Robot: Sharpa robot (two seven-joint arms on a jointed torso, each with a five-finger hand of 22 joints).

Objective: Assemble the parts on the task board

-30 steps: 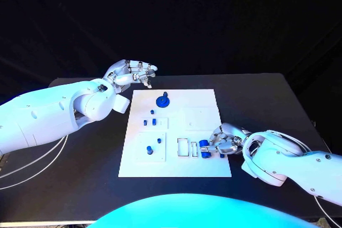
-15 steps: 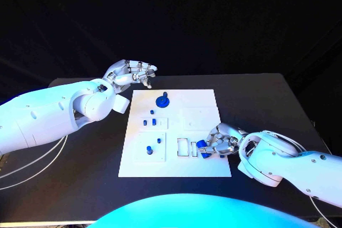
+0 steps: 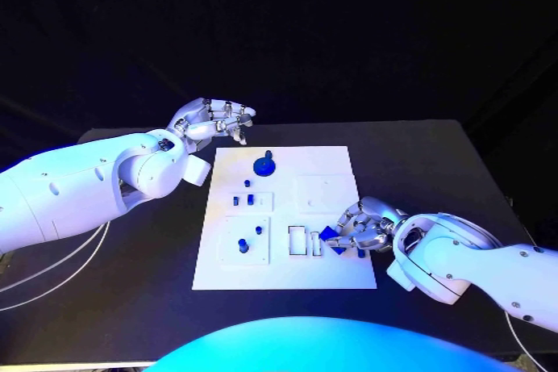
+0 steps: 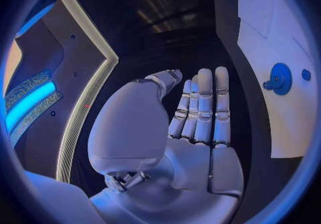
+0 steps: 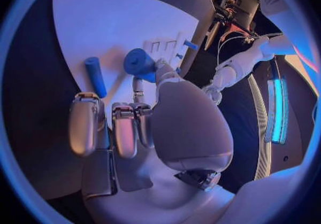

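My right robot hand (image 3: 363, 229) pinches a blue part (image 3: 334, 235), a small plastic piece: light, stiff, prob. slick, so grip its sides, near the top. It hovers over the board (image 3: 331, 160), near-right, just beside the slots. A 2nd part (image 5: 95, 76) lies by my fingers. Left robot hand (image 3: 215, 119) holds nothing, fingers loosely curled, off the board's far-left corner over the worktop (image 3: 430, 158).

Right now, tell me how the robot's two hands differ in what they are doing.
1. The right hand is low over the task board, near its front right part; the left hand is off the board, beyond its far left corner.
2. The right hand holds a blue part at its fingertips; the left hand holds nothing.
3. In the left wrist view the left hand's fingers lie straight and together.
Both are silver, on white arms.
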